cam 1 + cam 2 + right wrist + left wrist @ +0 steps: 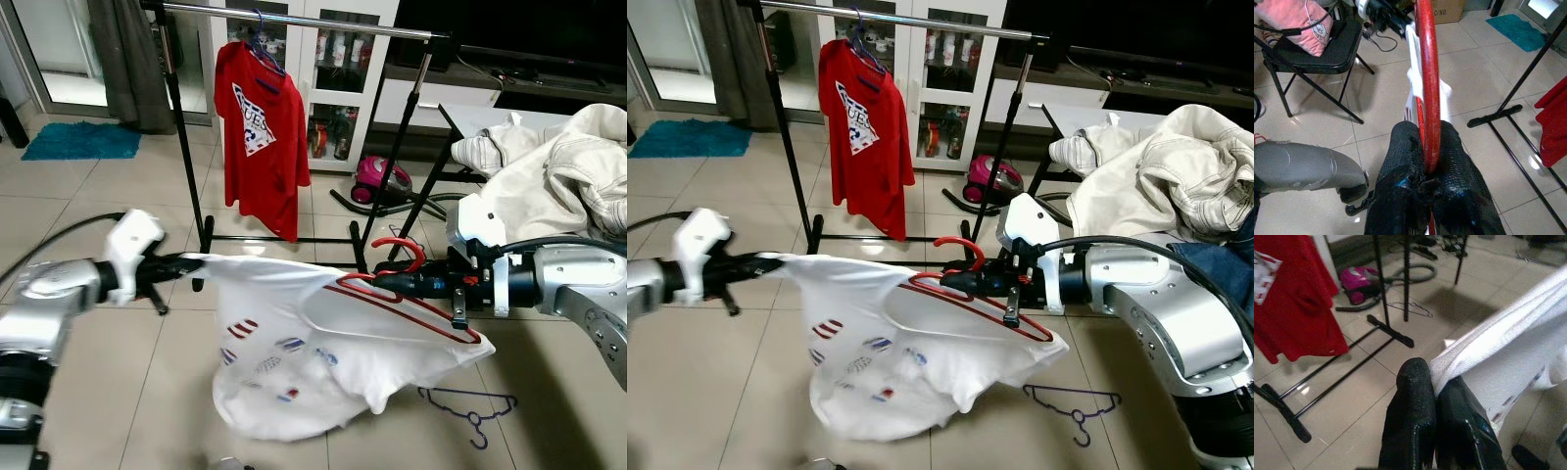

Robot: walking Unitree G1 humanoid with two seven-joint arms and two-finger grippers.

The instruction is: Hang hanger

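Home living area, tiled floor (118, 382) showing throughout. Garment rack (294, 20) standing mid-room, red T-shirt (260, 137) hanging from it. Pink vacuum cleaner (382, 178) lying behind. White display cabinet (333, 78) holding bottles. Laundry pile (549, 176) sitting at right. Teal mat (83, 140) lying by doorway.

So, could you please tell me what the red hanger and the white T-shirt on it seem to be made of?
Red hanger: thin, smooth, glossy rod, probably plastic-coated wire; the right pincer clamps it. White T-shirt: soft matte knit, likely cotton, draping in folds and stretched where the left pincer pinches it.
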